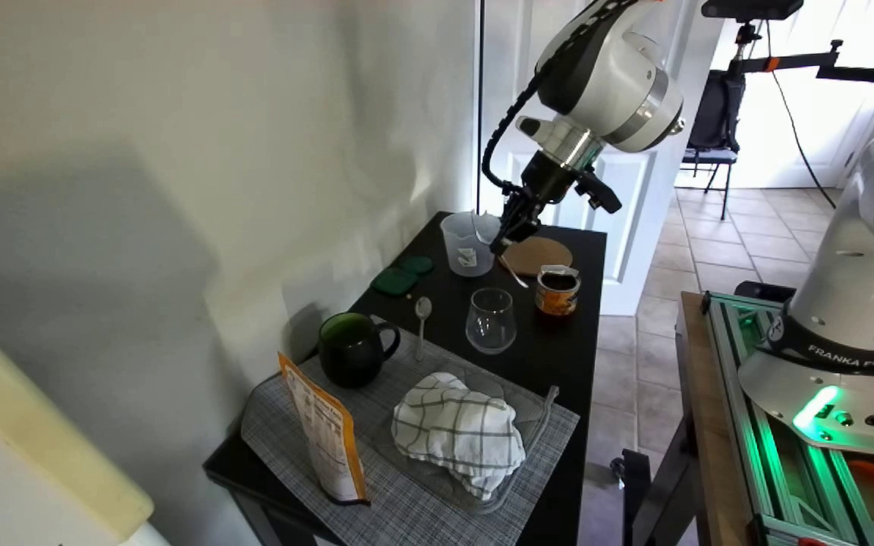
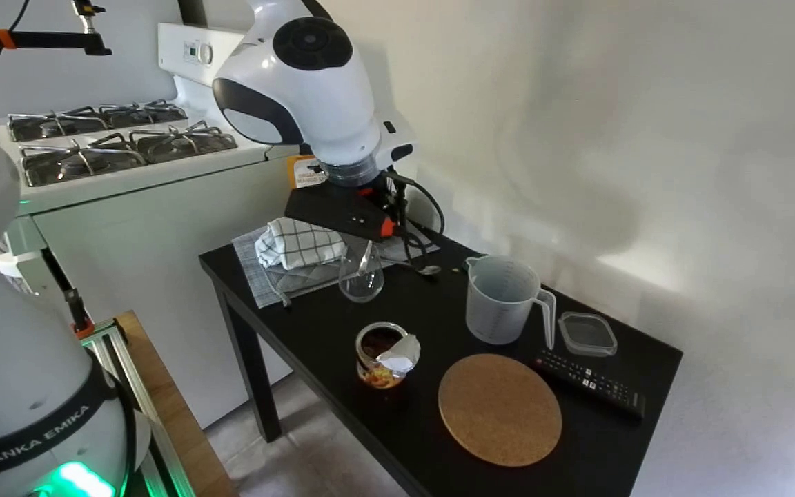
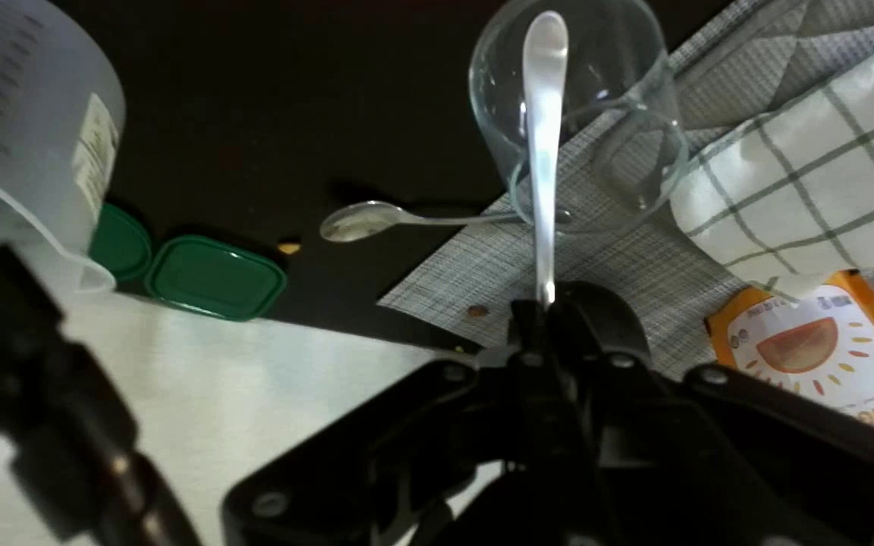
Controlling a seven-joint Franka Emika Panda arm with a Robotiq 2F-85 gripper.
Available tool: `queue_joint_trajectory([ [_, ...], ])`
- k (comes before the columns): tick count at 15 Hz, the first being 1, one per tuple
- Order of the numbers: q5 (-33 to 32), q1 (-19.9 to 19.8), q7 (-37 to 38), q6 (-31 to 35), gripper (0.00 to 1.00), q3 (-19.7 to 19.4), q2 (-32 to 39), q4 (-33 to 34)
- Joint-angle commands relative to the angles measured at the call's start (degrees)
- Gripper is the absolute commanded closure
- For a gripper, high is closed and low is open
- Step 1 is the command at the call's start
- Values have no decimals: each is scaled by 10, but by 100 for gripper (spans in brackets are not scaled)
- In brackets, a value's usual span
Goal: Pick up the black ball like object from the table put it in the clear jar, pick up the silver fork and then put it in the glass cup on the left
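Looks like it's on part 2: the claw [image 3: 547, 307] is clenched on the fork [image 3: 545, 144], which is off the table [image 2: 432, 307], handle end sticking out. What's left, I reckon, is getting it into the glass [image 2: 361, 288], left of the jug [image 2: 497, 310] in an exterior view. In the wrist view the handle overlaps the glass, but in an exterior view the fork [image 1: 514, 271] shows apart from it, higher or farther off, so it's not in yet. Part 1: no ball I can spot, and I can't see the bottom of the jug (my guess for the jar), so no promises. The fork's slim and shiny silver, flat and rounded at the handle end; tines hidden.
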Motion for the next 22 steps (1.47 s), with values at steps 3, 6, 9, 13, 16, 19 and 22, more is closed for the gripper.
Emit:
queue_joint_trajectory([
  [3, 65, 46, -40, 31, 98, 24, -34, 4],
  [6, 82, 59, -55, 36, 98, 23, -40, 11],
  [9, 97, 59, -69, 35, 98, 19, -19, 25],
  [13, 114, 54, -83, 29, 98, 12, 2, 33],
  [16, 123, 53, -93, 29, 98, 8, 26, 38],
  [19, 126, 55, -102, 33, 98, 10, 48, 42],
  [22, 125, 58, -108, 44, 98, 15, 71, 45],
])
